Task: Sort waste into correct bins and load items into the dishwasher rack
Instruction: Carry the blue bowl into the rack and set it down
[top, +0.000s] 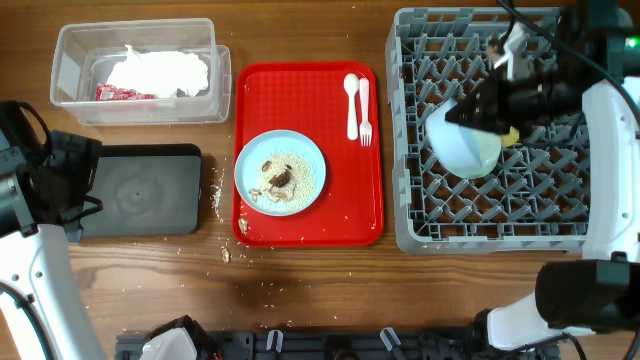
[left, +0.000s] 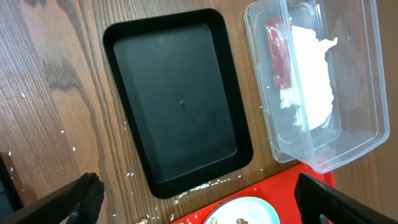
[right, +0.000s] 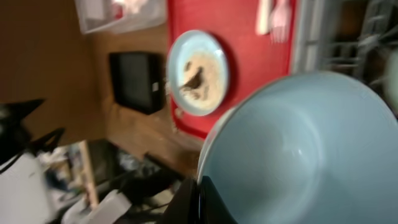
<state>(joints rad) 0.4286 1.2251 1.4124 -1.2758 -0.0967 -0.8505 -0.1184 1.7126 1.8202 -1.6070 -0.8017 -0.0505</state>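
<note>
The red tray (top: 350, 205) lies mid-table and serves as the mark for everything else. On it sits the pale blue plate (top: 303, 158), toward its left near part, carrying brown-and-white food scraps (top: 277, 178); the white spoon (top: 351, 98) and fork (top: 365, 112) lie side by side at its far right corner.

To the right of the red tray, across a narrow strip of wood, stands the grey dishwasher rack (top: 500, 218), its pegs upright. Over its middle the right gripper (top: 462, 113) is pressed together on the rim of the light blue bowl (top: 470, 150), which hangs tilted above the pegs. A small yellow cup (top: 511, 136) shows just past the bowl, mostly hidden by the gripper.

To the far left of the red tray is the clear tub (top: 70, 70) holding white napkins (top: 165, 70) and a red wrapper (top: 120, 93). Directly left of the red tray is the black tray (top: 145, 190); the left gripper (left: 198, 190) hangs over its left end, fingers spread wide, holding nothing.

The wooden table (top: 300, 290) carries loose crumbs (top: 218, 195) between the red tray and the black tray, and more toward the near side. The widest open wood lies on the near side of the red tray, ending at dark equipment along the table's edge; the right arm crosses the rack's right side.
</note>
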